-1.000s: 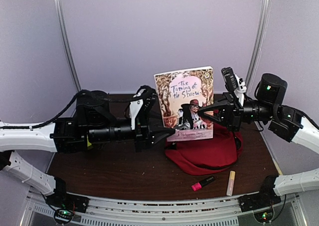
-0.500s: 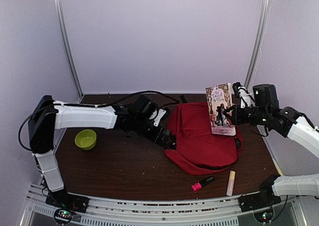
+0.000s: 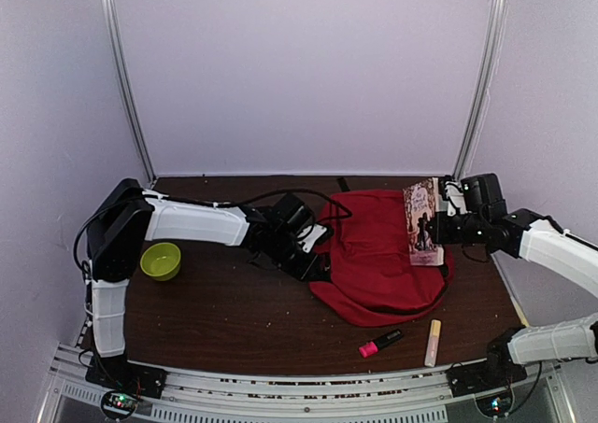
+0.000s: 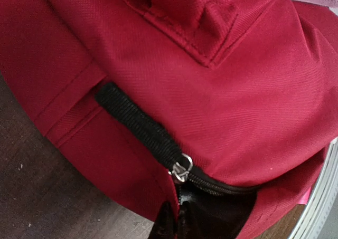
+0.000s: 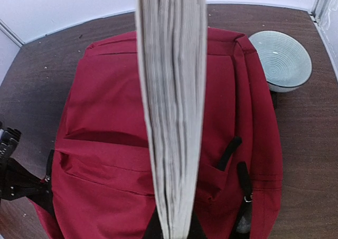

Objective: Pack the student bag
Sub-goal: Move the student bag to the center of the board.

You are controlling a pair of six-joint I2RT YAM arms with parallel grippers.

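Bag [image 3: 374, 246], soft red fabric, zipper [image 4: 182, 168] perhaps ajar

The student bag [image 3: 378, 264] lies flat on the table [image 3: 234, 320], right of the middle. A bowl [image 3: 161, 260] stands well apart on the left, near the table's left edge. A second bowl [image 5: 280, 59] sits just beside the bag's far right corner. Between the bag and the table's near edge lie a marker [image 3: 380, 343] and, to its right and apart from it, a stick [image 3: 434, 342]. The left gripper [image 3: 316, 262] is at the bag's left edge, by the zipper pull [image 4: 182, 169]. The right gripper [image 3: 437, 229] holds a book [image 3: 421, 219] upright over the bag's right side; whether book and bag touch cannot be told.
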